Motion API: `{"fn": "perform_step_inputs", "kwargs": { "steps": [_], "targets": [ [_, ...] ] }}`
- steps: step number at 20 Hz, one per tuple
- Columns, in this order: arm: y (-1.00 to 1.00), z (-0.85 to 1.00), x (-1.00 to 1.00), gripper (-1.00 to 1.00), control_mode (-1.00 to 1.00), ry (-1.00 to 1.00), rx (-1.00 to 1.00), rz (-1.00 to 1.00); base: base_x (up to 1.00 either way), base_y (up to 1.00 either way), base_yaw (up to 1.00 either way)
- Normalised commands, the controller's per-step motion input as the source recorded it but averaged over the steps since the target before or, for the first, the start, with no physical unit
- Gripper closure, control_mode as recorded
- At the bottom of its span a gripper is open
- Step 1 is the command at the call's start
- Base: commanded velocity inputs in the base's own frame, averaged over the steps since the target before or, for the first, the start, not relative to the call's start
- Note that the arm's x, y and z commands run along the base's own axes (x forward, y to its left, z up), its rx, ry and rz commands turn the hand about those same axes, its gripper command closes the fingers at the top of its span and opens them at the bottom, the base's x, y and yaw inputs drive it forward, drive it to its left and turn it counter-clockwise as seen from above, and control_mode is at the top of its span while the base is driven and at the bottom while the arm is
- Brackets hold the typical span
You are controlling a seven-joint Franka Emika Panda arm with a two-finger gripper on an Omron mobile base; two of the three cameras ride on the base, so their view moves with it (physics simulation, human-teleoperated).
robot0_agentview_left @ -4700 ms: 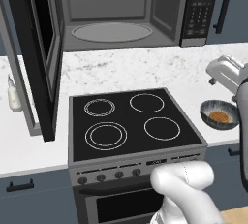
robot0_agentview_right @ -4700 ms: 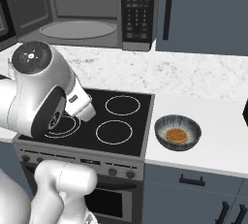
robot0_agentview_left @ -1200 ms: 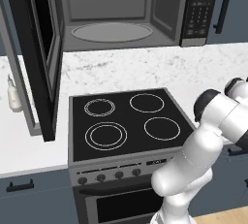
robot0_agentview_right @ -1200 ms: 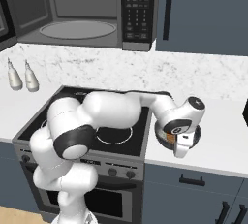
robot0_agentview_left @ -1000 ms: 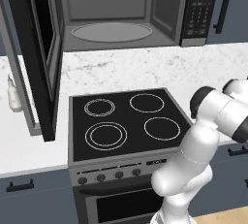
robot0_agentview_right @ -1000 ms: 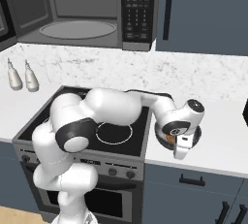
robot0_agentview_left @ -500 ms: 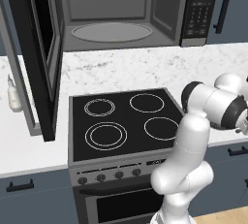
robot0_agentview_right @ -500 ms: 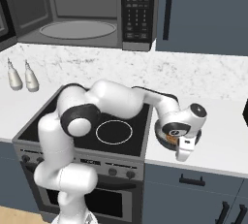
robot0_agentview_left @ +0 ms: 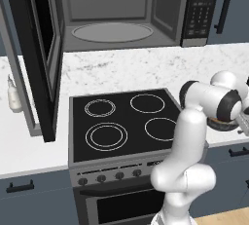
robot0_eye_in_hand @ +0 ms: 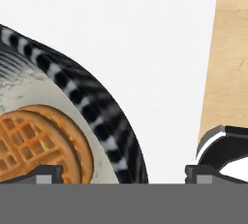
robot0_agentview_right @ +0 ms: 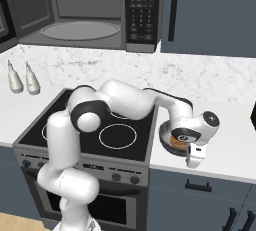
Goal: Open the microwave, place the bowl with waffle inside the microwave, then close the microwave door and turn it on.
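One fingertip (robot0_eye_in_hand: pixel 46 173) inside bowl (robot0_eye_in_hand: pixel 104 116), other outside — gripper (robot0_eye_in_hand: pixel 121 175) straddling rim.

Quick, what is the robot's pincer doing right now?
Pincer: open, holding nothing, its fingers straddling the rim of the bowl with the waffle.

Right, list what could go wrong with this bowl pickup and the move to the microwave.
1. The open gripper straddles the bowl rim off-centre, so a pinch on one edge may tip it and spill the waffle.
2. The bowl sits near the counter's front edge; a nudge could push it off.
3. The microwave door juts out beside the lift path.
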Motion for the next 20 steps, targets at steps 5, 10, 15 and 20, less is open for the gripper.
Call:
{"fn": "perform_step_inputs", "kwargs": {
  "steps": [5, 10, 15, 20],
  "targets": [
    [0.0, 0.0, 0.0, 1.0, -1.0, 0.0, 0.0, 0.0, 0.0, 0.0, 0.0],
    [0.0, 0.0, 0.0, 1.0, -1.0, 0.0, 0.0, 0.0, 0.0, 0.0, 0.0],
    [-0.01, 0.02, -0.01, 1.0, -1.0, 0.0, 0.0, 0.0, 0.0, 0.0, 0.0],
    [0.0, 0.14, -0.3, 1.0, -1.0, -0.01, 0.0, 0.0, 0.0, 0.0, 0.0]
  ]
}}
